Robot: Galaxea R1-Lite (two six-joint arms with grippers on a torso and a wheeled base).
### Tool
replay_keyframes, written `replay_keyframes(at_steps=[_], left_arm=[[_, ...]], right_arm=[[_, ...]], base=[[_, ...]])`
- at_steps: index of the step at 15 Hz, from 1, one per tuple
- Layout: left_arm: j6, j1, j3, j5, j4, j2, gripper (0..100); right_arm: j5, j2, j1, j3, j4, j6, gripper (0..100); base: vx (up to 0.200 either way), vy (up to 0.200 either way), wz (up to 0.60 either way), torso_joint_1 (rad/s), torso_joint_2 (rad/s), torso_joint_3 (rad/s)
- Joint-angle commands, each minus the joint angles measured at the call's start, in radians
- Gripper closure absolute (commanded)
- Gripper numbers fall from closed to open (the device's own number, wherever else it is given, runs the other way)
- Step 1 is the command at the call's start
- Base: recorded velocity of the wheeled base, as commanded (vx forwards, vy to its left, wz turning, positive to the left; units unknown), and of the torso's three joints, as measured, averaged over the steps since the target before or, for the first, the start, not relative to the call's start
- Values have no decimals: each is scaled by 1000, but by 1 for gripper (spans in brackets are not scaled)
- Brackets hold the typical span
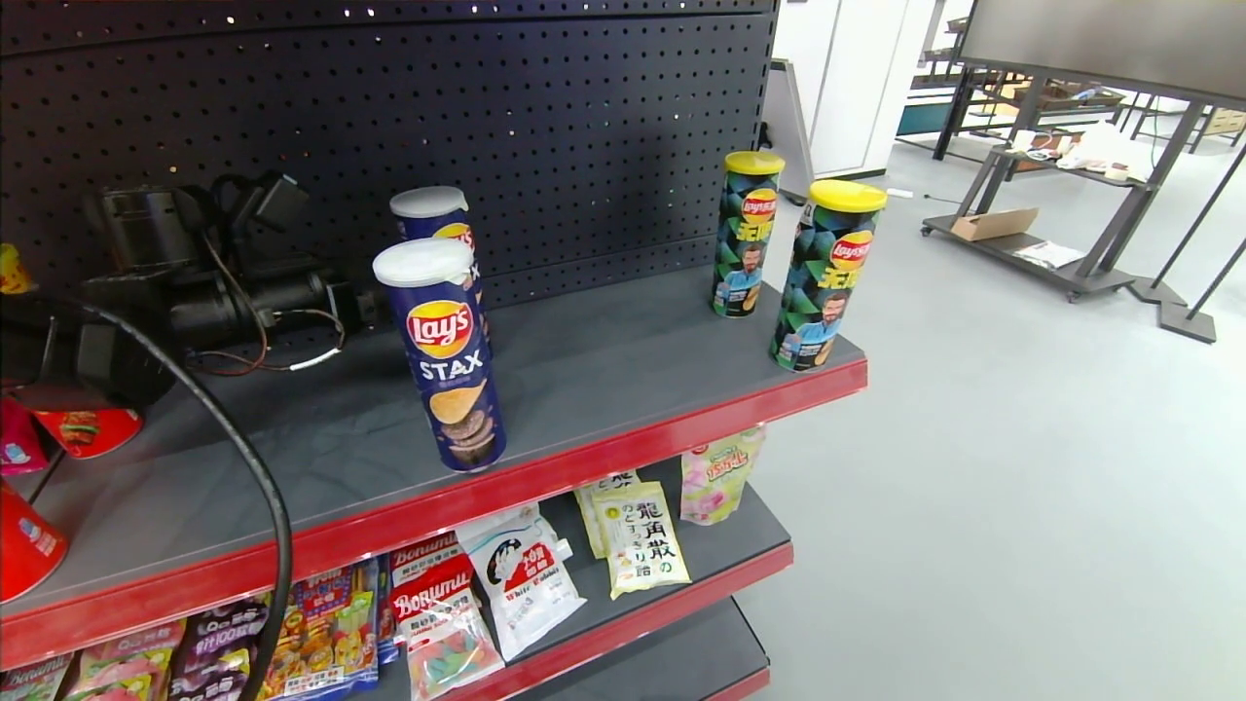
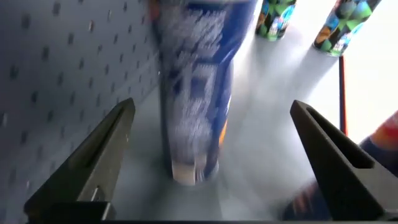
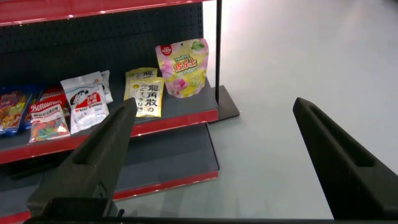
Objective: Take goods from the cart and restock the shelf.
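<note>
Up on the top shelf [image 1: 604, 370], four tall crisp cans stand upright. A front blue can [image 1: 443, 360] is near the red lip, with a rear blue can [image 1: 433, 216] just behind it by the pegboard [image 1: 584, 117]. Well apart toward the open end are a far green can [image 1: 748, 234] and a near green can [image 1: 827, 277], both with yellow lids. Part of the restocking looks done, I'd judge, with each flavour lined up front to back.

The left gripper [image 2: 211, 106] hangs low over the shelf beside the pegboard. Its fingers are spread wide, and a blue can stands between them touching neither. The close view is smeared, so I think it is the rear can but would not swear to it. To me that reads as a can already placed, not one being carried. The right gripper [image 3: 214, 102] is down level with the lower shelf [image 3: 186, 115], its jaws wide apart and holding nothing. It faces the snack bags [image 3: 149, 90] and the floor past the shelf end.

As for what is left, a broad stretch of the top shelf between the blue pair and the green pair lies bare, so there is room for more rows. Neither pincer carries goods, so the next item has to be fetched from the cart. How much stock waits there I cannot judge.
</note>
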Motion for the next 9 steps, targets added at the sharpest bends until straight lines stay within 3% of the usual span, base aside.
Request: replay_keyframes(at_steps=[1, 3, 4, 6, 7, 8, 9], left_arm=[[4, 34, 91, 4, -2, -84, 0], [8, 77, 187, 24, 1, -161, 0], [8, 84, 264, 73, 5, -233, 0], [12, 56, 390, 259, 107, -422, 0], [17, 30, 445, 423, 195, -575, 0], [41, -12, 509, 607, 343, -762, 0], [63, -67, 586, 690, 490, -948, 0]], right_arm=[[0, 2, 0, 0, 0, 0, 0], [0, 2, 0, 0, 0, 0, 0], [0, 2, 0, 0, 0, -1, 0], [0, 2, 0, 0, 0, 0, 0], [0, 2, 0, 0, 0, 0, 0], [0, 2, 0, 0, 0, 0, 0], [0, 2, 0, 0, 0, 0, 0]], base=[[0, 0, 0, 0, 0, 0], [0, 0, 0, 0, 0, 0], [0, 0, 0, 0, 0, 0], [0, 0, 0, 0, 0, 0], [0, 0, 0, 0, 0, 0], [0, 0, 0, 0, 0, 0], [0, 0, 0, 0, 0, 0]])
